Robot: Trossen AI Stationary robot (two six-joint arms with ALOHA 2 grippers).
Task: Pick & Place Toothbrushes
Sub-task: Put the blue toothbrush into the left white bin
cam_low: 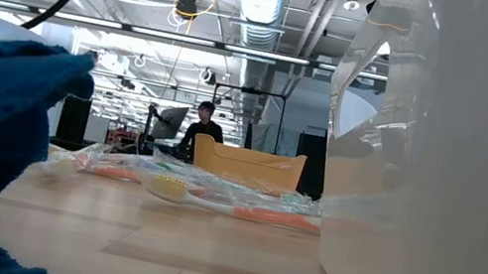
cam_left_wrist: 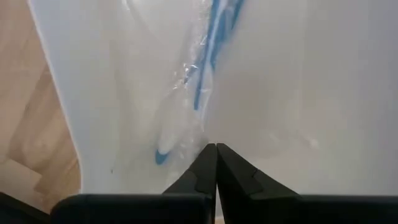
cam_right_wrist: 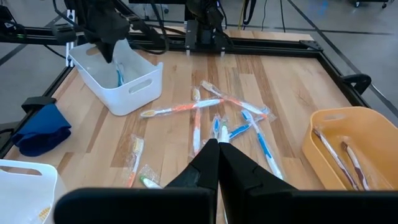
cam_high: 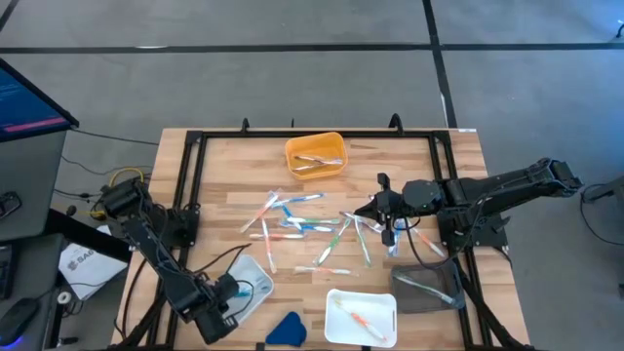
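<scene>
Several wrapped toothbrushes [cam_high: 312,226] in blue, green, orange and white lie scattered mid-table, also visible in the right wrist view [cam_right_wrist: 205,106]. One blue toothbrush [cam_left_wrist: 208,56] in its clear wrapper lies flat on the floor of a white tray [cam_high: 255,278] at the near left. My left gripper [cam_left_wrist: 216,148] points down just above this tray, shut and empty. My right gripper [cam_right_wrist: 219,144] hovers shut above the right side of the pile [cam_high: 378,210], holding nothing.
An orange tray [cam_high: 314,156] at the far middle holds a few toothbrushes. A second white tray [cam_high: 336,297] at the near edge holds an orange one. A dark grey tray [cam_high: 429,285] sits near right. A dark-blue wedge [cam_high: 286,330] lies between the white trays. A person [cam_low: 200,131] stands far behind the table.
</scene>
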